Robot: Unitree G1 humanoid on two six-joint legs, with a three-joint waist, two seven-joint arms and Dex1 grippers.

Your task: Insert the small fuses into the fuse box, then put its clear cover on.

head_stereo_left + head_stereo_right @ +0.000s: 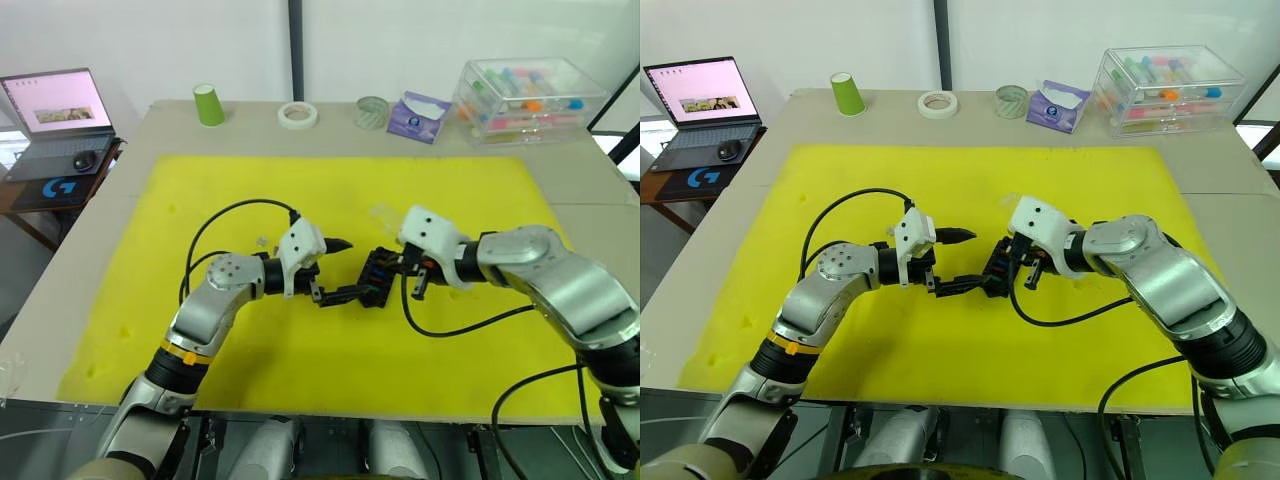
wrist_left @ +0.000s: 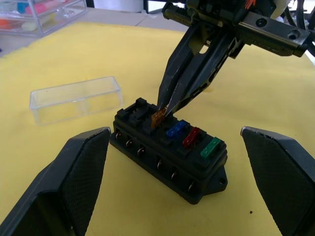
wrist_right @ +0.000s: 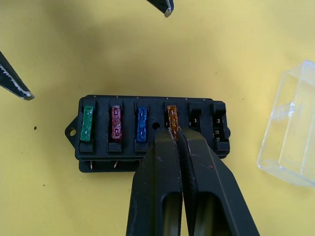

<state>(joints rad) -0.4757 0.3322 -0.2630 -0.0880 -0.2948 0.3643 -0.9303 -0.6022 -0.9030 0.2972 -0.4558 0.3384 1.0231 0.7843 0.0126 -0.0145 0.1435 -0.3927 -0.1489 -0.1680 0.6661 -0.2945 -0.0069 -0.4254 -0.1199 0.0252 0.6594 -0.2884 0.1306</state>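
Pinching an orange-brown fuse [image 3: 171,114] between its closed fingertips, the right claw [image 3: 175,135] holds it at the fourth slot of the fuse box [image 3: 152,129], the fuse standing in or just at the mouth of that slot; how deep it sits cannot be told. Three fuses already stand in the same row: a green fuse [image 3: 87,123] at the end by the mounting ear, then a red fuse [image 3: 116,122], then a blue fuse [image 3: 141,124]. Two slots past the orange-brown one are unfilled.

Facing it from the other side, the left claw [image 2: 172,162] is spread wide open, its two black fingers [image 2: 74,182] flanking the fuse box without touching it. In the head views its lower finger lies along the mat up to the box's end, while the upper one points above it.

Resting near the middle of the yellow mat [image 1: 300,370], the black block has the clear cover [image 2: 75,99] lying just beside it on its far side, open side up, apart from both claws.

Beyond the mat, along the far edge of the tabletop [image 1: 560,165], stand a green cup [image 1: 208,104], a tape roll [image 1: 297,115], a small clear round container [image 1: 372,111], a purple tissue pack [image 1: 418,116] and a large clear storage box [image 1: 525,98]. A laptop [image 1: 58,120] sits on a side table off to the left.
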